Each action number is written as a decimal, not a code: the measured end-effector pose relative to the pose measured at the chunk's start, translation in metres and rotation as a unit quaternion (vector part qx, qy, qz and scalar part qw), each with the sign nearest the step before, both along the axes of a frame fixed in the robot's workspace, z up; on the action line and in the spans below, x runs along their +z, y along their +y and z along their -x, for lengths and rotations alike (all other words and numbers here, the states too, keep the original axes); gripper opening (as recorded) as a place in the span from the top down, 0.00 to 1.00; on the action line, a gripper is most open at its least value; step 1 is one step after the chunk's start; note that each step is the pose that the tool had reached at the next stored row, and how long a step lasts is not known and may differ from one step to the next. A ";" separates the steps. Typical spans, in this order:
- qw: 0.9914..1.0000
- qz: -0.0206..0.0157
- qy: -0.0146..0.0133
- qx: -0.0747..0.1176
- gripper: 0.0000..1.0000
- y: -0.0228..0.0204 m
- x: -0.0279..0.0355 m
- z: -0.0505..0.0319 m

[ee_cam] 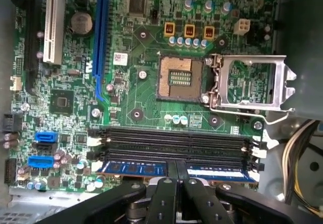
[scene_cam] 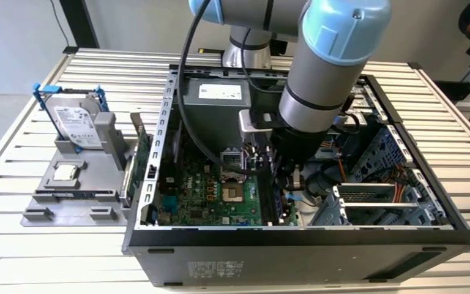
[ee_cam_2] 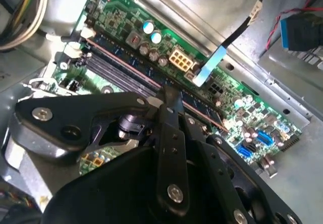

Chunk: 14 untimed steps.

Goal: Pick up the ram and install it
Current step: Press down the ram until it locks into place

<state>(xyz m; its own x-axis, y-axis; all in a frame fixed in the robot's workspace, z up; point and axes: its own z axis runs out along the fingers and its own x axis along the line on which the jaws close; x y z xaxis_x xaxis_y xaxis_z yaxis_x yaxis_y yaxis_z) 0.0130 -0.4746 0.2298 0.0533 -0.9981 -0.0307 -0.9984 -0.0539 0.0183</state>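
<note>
The first wrist view looks straight at the green motherboard. There the long, thin blue-green ram stick lies in the slot nearest the black gripper, whose two fingers are clamped together on the stick's middle. Three empty black memory slots run parallel just beyond it, with white latches at their ends. At about 1 o'clock from the ram stands the open metal processor socket frame; two blue data connectors sit at about 9 o'clock.

The second wrist view shows the same grip from the other side: the black finger linkage meets over the slot row, and a black cable with a flat pale blue end hangs in front of the board, close to the fingers.

The exterior view alone shows the surroundings: the grey and light blue robot arm reaching down into the open black computer case, which stands on a slatted metal table. At 9 o'clock from the case, a grey holder carries one silver hard drive in a blue frame and one green expansion card.
</note>
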 end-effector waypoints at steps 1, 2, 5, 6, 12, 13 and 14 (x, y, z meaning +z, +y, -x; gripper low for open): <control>1.000 0.000 0.000 0.000 1.00 -0.0002 0.0047 0.0000; 1.000 0.000 0.000 0.000 1.00 -0.0002 0.0094 0.0000; 1.000 0.000 0.000 0.000 1.00 -0.0002 0.0234 0.0000; 1.000 0.000 0.000 0.000 1.00 -0.0002 0.0279 0.0000; 1.000 0.000 0.000 0.000 1.00 -0.0002 0.0552 0.0000; 1.000 0.000 0.000 0.000 1.00 -0.0002 0.0598 0.0000; 1.000 0.000 0.000 0.000 1.00 -0.0002 0.0643 0.0000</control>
